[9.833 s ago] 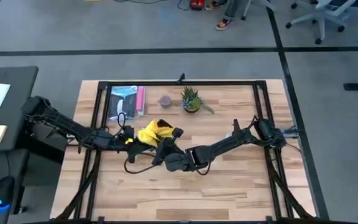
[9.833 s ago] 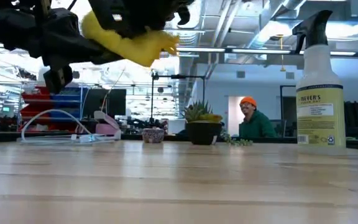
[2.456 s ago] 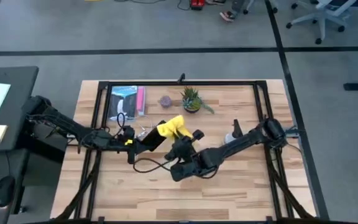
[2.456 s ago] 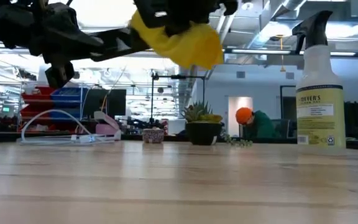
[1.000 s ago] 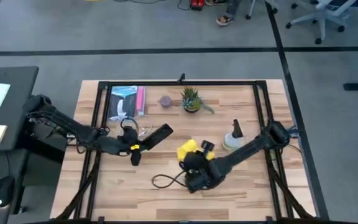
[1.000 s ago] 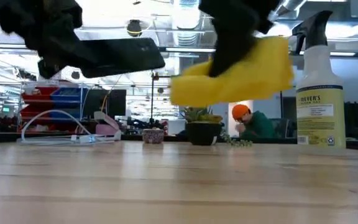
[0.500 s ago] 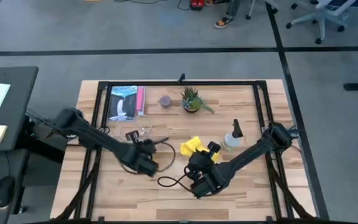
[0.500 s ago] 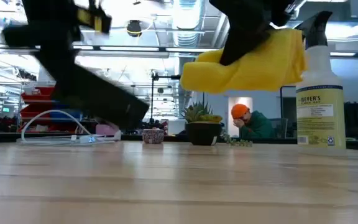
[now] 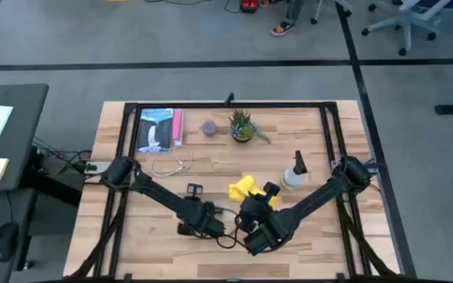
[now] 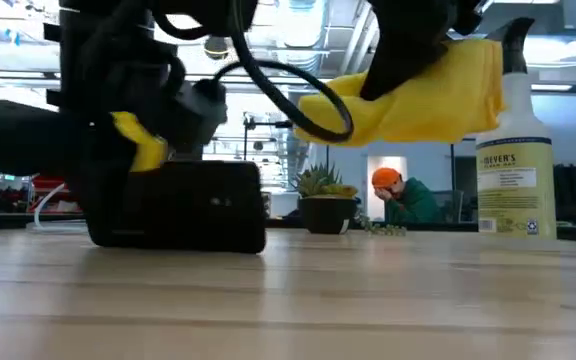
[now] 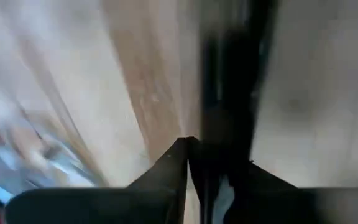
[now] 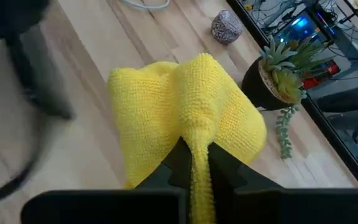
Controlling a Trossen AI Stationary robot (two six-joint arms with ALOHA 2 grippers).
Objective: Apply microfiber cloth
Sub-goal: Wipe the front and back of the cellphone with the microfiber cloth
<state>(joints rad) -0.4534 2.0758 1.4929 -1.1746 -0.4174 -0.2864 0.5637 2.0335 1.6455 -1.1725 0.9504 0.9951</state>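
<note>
1. Worktop (image 9: 305,236): wood, both arms reaching toward its middle, front half.
2. Right arm w/ its gripper (image 12: 194,163): jaws pinched tight on a fold of the yellow cloth (image 12: 185,118), holding it up in the air, clear of the worktop (low view shows it hanging well above the surface). In the high view the cloth (image 9: 244,189) sits near the spray bottle (image 9: 293,173).
3. Left arm w/ its gripper (image 9: 203,220): low at the worktop, at the black phone (image 10: 183,205); the jaws look closed on the phone's edge in the left wrist view, though that view is blurred.
4. Phone: standing on its long edge on the worktop in the low view, long axis level, screen side not clear.
5. Key relation: the cloth lies just beside the phone, toward the right arm and higher up. Right arm is the nearer one (it already has the cloth), so I judge the next move is to bring the cloth across and down onto the phone.
</note>
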